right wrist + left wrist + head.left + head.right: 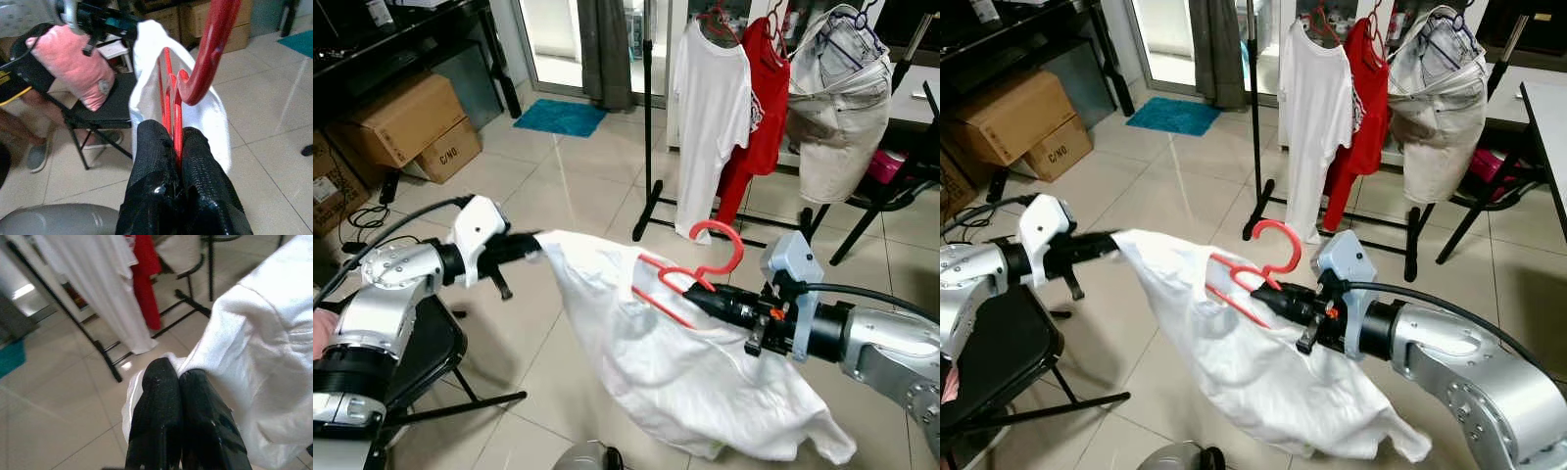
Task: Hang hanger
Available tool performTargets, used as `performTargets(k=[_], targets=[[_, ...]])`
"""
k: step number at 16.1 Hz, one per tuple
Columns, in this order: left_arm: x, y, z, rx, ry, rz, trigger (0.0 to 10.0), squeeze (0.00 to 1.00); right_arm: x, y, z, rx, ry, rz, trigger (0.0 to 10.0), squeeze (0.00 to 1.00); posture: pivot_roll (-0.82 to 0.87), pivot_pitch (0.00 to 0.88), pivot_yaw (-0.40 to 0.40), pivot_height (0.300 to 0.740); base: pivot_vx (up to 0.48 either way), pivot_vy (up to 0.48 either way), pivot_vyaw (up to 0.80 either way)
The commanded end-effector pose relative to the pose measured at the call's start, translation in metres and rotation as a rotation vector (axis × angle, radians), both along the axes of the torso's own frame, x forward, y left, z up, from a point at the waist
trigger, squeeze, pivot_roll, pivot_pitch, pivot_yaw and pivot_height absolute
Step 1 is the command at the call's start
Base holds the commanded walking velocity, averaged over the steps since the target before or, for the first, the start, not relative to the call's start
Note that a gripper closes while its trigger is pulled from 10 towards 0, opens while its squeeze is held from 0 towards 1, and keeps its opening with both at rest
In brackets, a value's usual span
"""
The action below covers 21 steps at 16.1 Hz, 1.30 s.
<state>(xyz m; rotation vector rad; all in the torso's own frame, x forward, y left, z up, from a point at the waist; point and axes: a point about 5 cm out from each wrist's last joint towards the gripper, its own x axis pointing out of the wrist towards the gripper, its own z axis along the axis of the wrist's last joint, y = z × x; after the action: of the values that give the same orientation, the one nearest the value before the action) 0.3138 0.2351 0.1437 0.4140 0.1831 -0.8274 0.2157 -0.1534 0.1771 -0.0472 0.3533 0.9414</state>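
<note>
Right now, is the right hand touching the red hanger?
Touching. The right wrist view shows the right hand shut on the red hanger, its fingers pressing the red bars.

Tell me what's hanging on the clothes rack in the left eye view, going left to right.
white T-shirt → red garment → beige garment

A red plastic hanger (690, 277) carries a plain white cotton shirt (675, 352). Beyond it hang white (710, 108), red (762, 98) and beige garments (840, 108); a teal mat (560, 117) lies farther back.
</note>
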Motion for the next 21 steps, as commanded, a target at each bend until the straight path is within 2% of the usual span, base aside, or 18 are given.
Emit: performTargets(k=[1,3,6,7,8,9,11,12,13,14,16,18,19,20,21], targets=[[0.004,0.009,0.003,0.011,-0.024,0.078,0.0,0.0,0.003,0.001,0.001,-0.018,-0.021,-0.015,10.0,0.0,-0.03,0.025,0.1,0.74,0.0,0.0,0.0],[0.01,0.016,0.003,0.025,-0.038,0.174,0.0,0.0,0.005,-0.002,-0.003,-0.035,-0.011,-0.041,10.0,0.0,-0.03,0.024,0.102,0.74,0.0,0.0,0.0],[0.021,0.032,0.008,-0.002,-0.08,0.393,0.0,0.0,0.01,-0.008,-0.01,-0.076,0.008,-0.113,10.0,0.0,-0.03,0.023,0.102,0.74,0.0,0.0,0.0],[0.023,0.034,0.009,-0.015,-0.091,0.417,0.0,0.0,0.012,-0.009,-0.011,-0.078,0.012,-0.128,10.0,0.0,-0.03,0.023,0.101,0.74,0.0,0.0,0.0],[0.024,0.031,0.01,-0.045,-0.084,0.397,0.0,0.0,0.012,-0.008,-0.012,-0.074,0.014,-0.127,10.0,0.0,-0.03,0.024,0.101,0.74,0.0,0.0,0.0],[0.024,0.029,0.009,-0.043,-0.075,0.385,0.0,0.0,0.011,-0.007,-0.012,-0.071,0.015,-0.123,10.0,0.0,-0.03,0.023,0.102,0.74,0.0,0.0,0.0],[0.026,0.03,0.006,-0.017,-0.074,0.426,0.0,0.0,0.01,-0.006,-0.013,-0.067,0.016,-0.118,10.0,0.0,-0.03,0.023,0.104,0.74,0.0,0.0,0.0],[0.027,0.028,0.006,-0.045,-0.064,0.42,10.0,0.0,0.01,-0.006,-0.013,-0.064,0.016,-0.118,10.0,0.0,-0.03,0.023,0.106,0.74,0.0,0.0,0.0],[0.026,0.023,0.005,-0.066,-0.053,0.388,10.0,1.0,0.01,-0.005,-0.013,-0.058,0.016,-0.122,10.0,0.0,-0.03,0.023,0.107,0.74,0.0,0.0,0.0],[0.022,0.021,0.002,-0.069,-0.025,0.348,10.0,1.0,0.016,-0.011,-0.015,-0.045,0.025,-0.219,10.0,0.0,-0.03,0.021,0.111,0.74,0.0,0.0,0.0],[0.016,0.027,-0.007,-0.071,0.02,0.365,10.0,1.0,0.019,-0.014,-0.013,0.0,0.027,-0.27,10.0,0.0,-0.03,0.018,0.117,0.74,0.0,0.0,0.0],[0.004,0.044,-0.024,-0.06,0.062,0.447,10.0,1.0,0.018,-0.015,-0.011,0.038,0.034,-0.3,10.0,0.0,-0.03,0.021,0.114,0.74,0.0,0.0,0.0],[0.003,0.047,-0.024,-0.064,0.045,0.492,10.0,1.0,0.019,-0.016,-0.011,0.042,0.023,-0.328,10.0,0.0,-0.03,0.027,0.105,0.74,0.0,0.0,0.0],[0.004,0.047,-0.024,-0.072,0.042,0.509,10.0,1.0,0.019,-0.017,-0.012,0.044,0.019,-0.339,10.0,0.0,-0.03,0.027,0.105,0.74,0.0,0.0,0.0],[0.005,0.037,-0.019,-0.124,0.023,0.507,10.0,1.0,0.021,-0.019,-0.013,0.051,-0.023,-0.412,10.0,0.0,-0.02,0.023,0.103,0.74,0.0,0.0,0.0]])
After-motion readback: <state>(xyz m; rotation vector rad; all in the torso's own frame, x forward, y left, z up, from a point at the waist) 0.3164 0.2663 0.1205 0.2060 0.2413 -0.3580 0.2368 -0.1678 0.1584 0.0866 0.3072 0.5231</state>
